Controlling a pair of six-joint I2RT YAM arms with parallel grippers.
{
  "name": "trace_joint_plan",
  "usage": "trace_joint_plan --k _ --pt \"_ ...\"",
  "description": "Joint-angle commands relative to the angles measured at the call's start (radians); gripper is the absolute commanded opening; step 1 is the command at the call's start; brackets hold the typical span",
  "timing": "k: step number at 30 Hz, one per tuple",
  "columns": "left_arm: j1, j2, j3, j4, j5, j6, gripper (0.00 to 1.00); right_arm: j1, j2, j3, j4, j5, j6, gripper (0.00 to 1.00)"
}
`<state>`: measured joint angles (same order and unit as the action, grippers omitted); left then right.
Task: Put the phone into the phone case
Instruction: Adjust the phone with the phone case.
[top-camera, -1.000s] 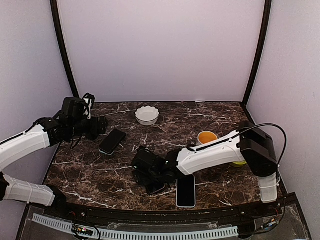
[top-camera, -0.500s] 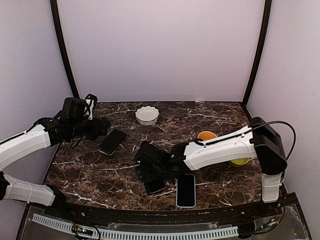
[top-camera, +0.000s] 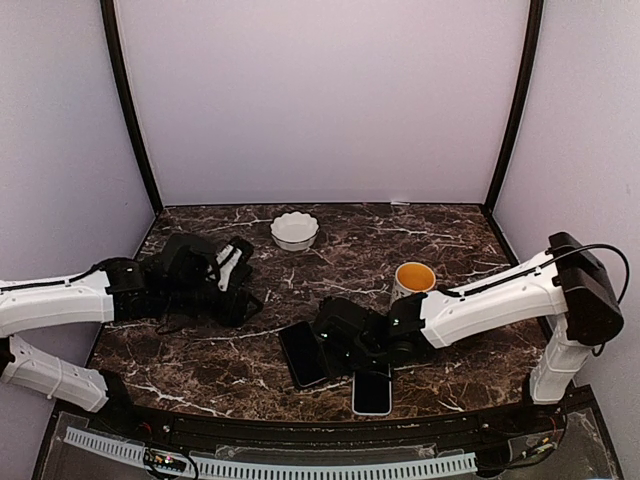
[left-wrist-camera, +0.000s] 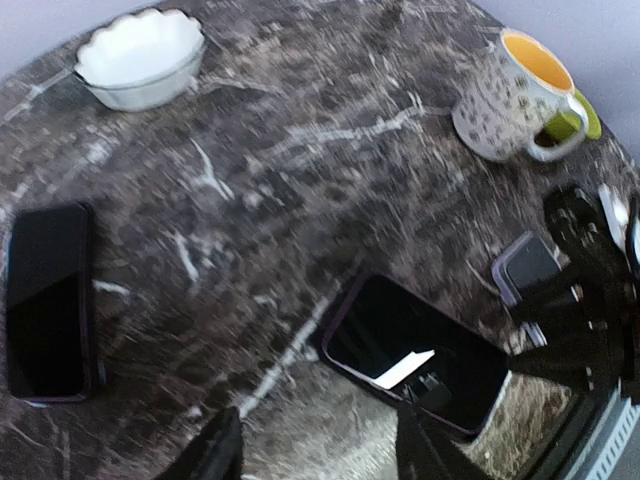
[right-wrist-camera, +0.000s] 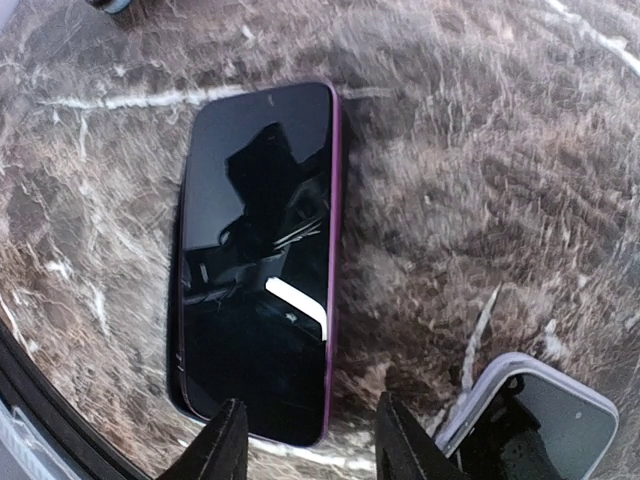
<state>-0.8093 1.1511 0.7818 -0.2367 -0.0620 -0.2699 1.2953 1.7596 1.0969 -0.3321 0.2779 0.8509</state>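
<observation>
Flat phone, risky pick
The right gripper (right-wrist-camera: 310, 445), jaws apart and empty, hovers over the glossy black purple-edged phone (right-wrist-camera: 255, 260) flat on the dark marble desk (right-wrist-camera: 480, 180), with the white-rimmed phone case (right-wrist-camera: 530, 415) beside it. The left gripper (left-wrist-camera: 315, 455) is likewise apart and empty. A shallow pinch could skid the phone.

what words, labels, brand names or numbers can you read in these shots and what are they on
No text can be read anywhere.
Dark phone: blank screen, only reflections.
Mug: dark speckled pattern, too blurred to tell whether any of it is lettering.
White bowl: plain.
</observation>
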Motion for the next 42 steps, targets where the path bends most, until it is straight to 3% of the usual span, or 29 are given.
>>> trace_joint_plan --k 1,10,25,37,42 --pt "-0.113 0.007 -0.092 -0.092 0.019 -0.045 0.42 0.001 -0.021 -0.037 0.100 -0.057 0.039 0.38" --pt "-0.319 0.174 -0.170 -0.004 0.034 -0.053 0.34 0.005 -0.026 -0.101 0.170 -0.066 0.074 0.22" --pt "-0.386 0.396 -0.125 0.146 0.096 0.003 0.28 0.021 -0.022 -0.119 0.175 -0.078 0.077 0.10" --pt "-0.386 0.426 -0.120 0.187 0.101 0.023 0.24 0.024 0.015 -0.111 0.210 -0.105 0.092 0.06" --pt "-0.386 0.412 -0.138 0.182 0.090 0.024 0.24 0.024 -0.038 -0.104 0.155 -0.062 0.083 0.15"
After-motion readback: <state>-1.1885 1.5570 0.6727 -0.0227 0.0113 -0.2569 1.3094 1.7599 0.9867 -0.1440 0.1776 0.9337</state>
